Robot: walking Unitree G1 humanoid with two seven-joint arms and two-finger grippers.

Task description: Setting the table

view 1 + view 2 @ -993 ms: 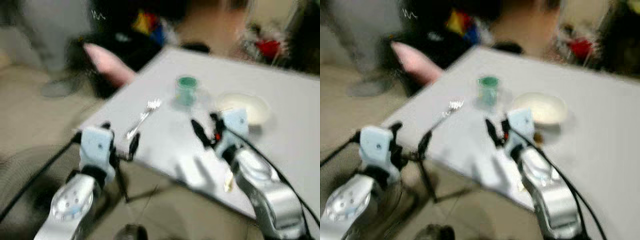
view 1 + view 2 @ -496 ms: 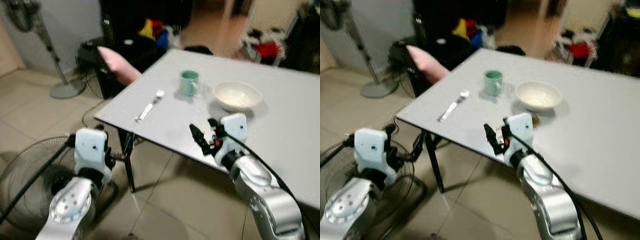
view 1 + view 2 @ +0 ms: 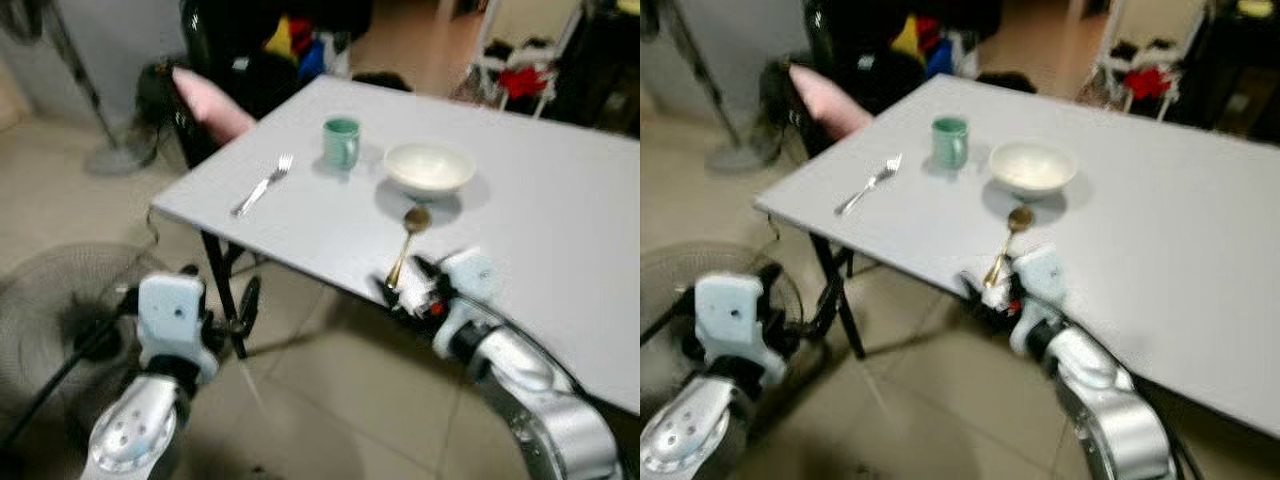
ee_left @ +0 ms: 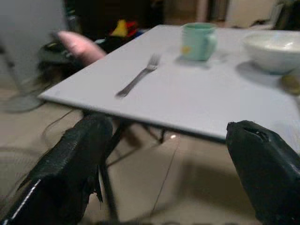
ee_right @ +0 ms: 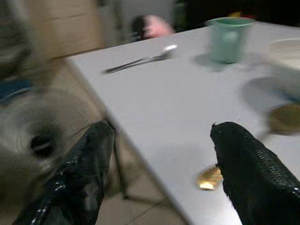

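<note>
Gold spoon (image 3: 406, 243) is lying on the grey bench (image 3: 560, 210) at lower centre, right hand (image 3: 405, 293) spread wide beside its handle.

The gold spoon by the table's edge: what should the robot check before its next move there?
1. Gold spoon lying flat on the table, handle at the near edge: ok.
2. Right claw open, at the handle's end: ok.
3. Spoon free of the claw: ok.
4. White bowl upright just beyond the spoon's head: ok.
5. Green mug and fork lying apart from the spoon: ok.
6. Left claw open, clear of the table's edge: ok.
</note>
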